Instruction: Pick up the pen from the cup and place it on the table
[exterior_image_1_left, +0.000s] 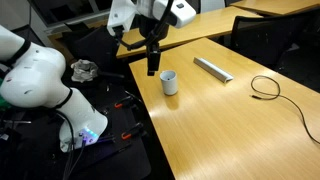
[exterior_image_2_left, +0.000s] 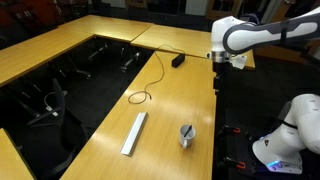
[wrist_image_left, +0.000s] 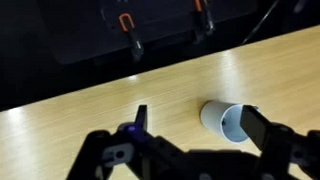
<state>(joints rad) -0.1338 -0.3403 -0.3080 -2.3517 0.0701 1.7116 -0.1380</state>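
Note:
The small white cup (exterior_image_1_left: 169, 83) stands upright on the light-wood table (exterior_image_1_left: 230, 130), near its dark edge. It also shows in an exterior view (exterior_image_2_left: 186, 136) and in the wrist view (wrist_image_left: 226, 122). Only a small dark bit of the pen (wrist_image_left: 224, 123) shows inside the cup in the wrist view. My gripper (exterior_image_1_left: 152, 68) hangs above the table, just beside the cup and higher than it. In the wrist view its fingers (wrist_image_left: 200, 120) are spread apart and empty, one finger over the cup's rim.
A long flat grey bar (exterior_image_1_left: 212, 68) lies beyond the cup, also in an exterior view (exterior_image_2_left: 134, 133). A thin black looped cable (exterior_image_1_left: 265, 87) lies farther along the table. The table's dark edge (exterior_image_1_left: 140, 105) drops to a dark floor with the robot base.

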